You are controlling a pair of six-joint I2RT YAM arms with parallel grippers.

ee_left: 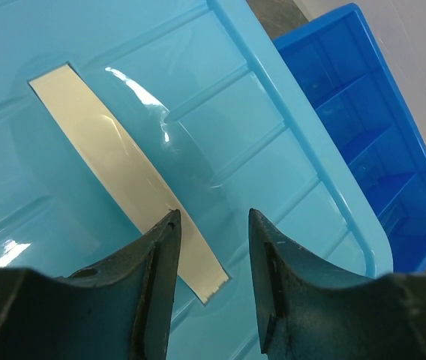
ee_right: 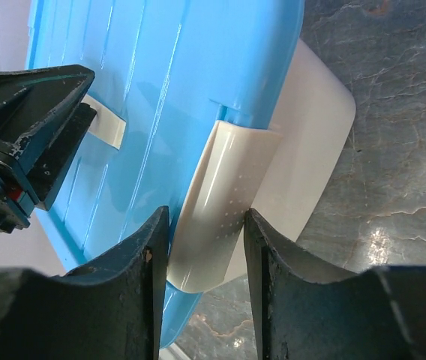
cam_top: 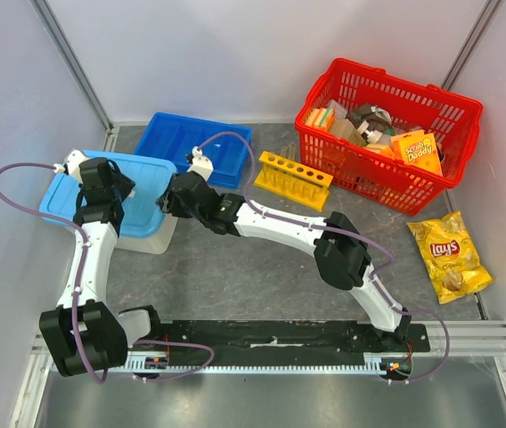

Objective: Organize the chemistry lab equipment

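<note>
The yellow test-tube rack (cam_top: pixel 293 179) stands empty on the table right of centre, with neither gripper near it. At the left sits a white bin (cam_top: pixel 150 242) under a light blue lid (cam_top: pixel 146 178). My right gripper (cam_top: pixel 168 203) reaches the lid's right edge. In the right wrist view its jaws (ee_right: pixel 205 214) press both sides of the white latch (ee_right: pixel 228 180) that folds over the lid (ee_right: pixel 160 75). My left gripper (ee_left: pixel 213 217) hovers partly open over the lid (ee_left: pixel 288 150), next to a beige strip (ee_left: pixel 115 165), with nothing between its fingers.
A dark blue divided tray (cam_top: pixel 177 138) lies just behind the bin. A red basket (cam_top: pixel 387 178) of sponge packs and boxes stands at the back right. A yellow chip bag (cam_top: pixel 449 254) lies at the right. White walls close the table on three sides.
</note>
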